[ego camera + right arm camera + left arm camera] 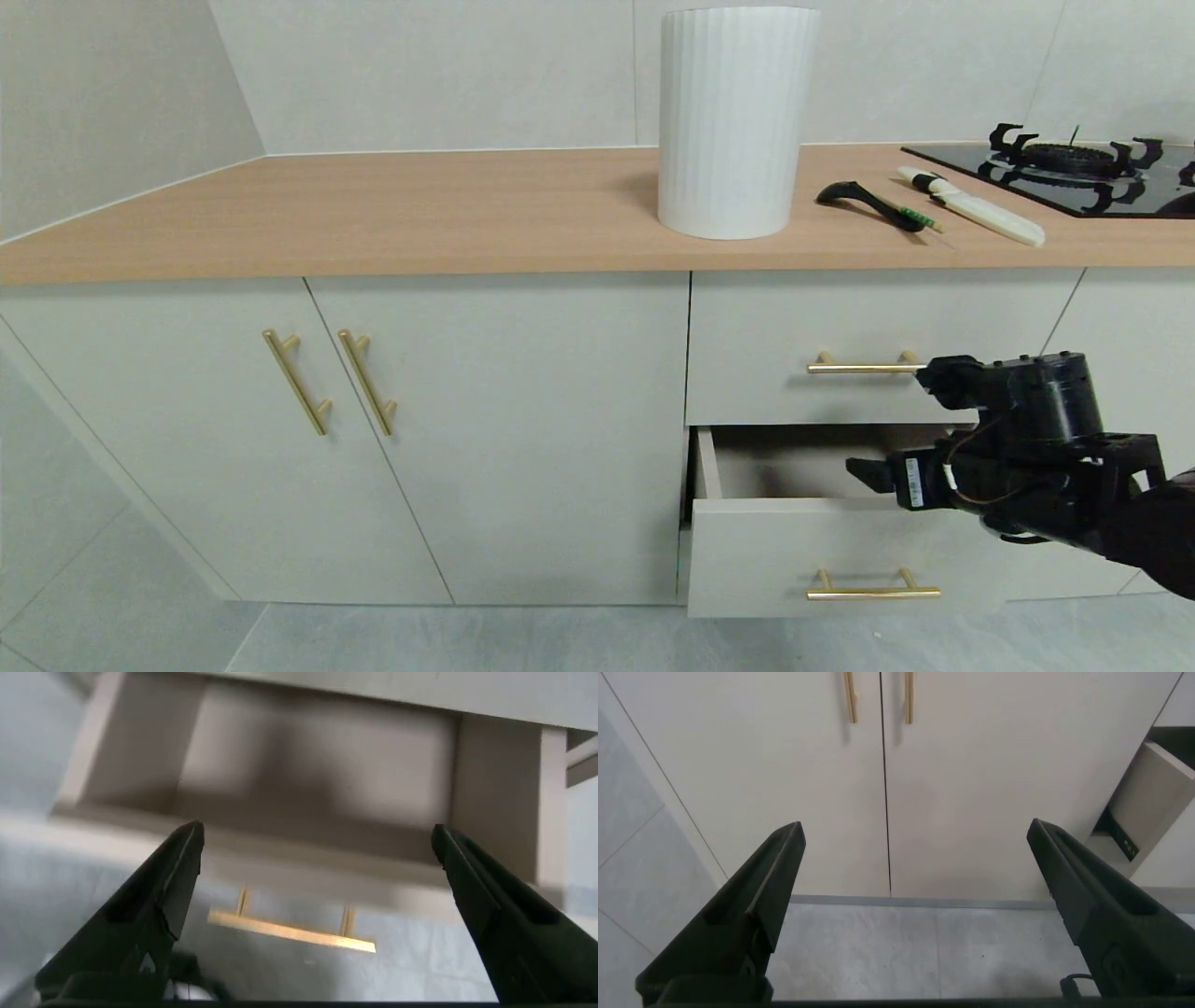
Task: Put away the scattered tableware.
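Wooden counter (420,215) holds the knife (980,210) and black-handled tool (864,201), both lying aslant, above the nearer right gripper (887,420), wide and empty before the open drawer (794,551); left gripper (915,835), also wide, faces the cabinet doors (971,784).

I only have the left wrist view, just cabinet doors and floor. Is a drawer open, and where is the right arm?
Observer: Yes, the lower drawer is pulled out, under a shut upper drawer.
Operator: And the right arm?
Observer: The right gripper is at that lower drawer's opening, jaws open, holding nothing.
Operator: Where's the tableware?
Observer: On the counter, beside a white ribbed container: a black-handled utensil and a white knife.
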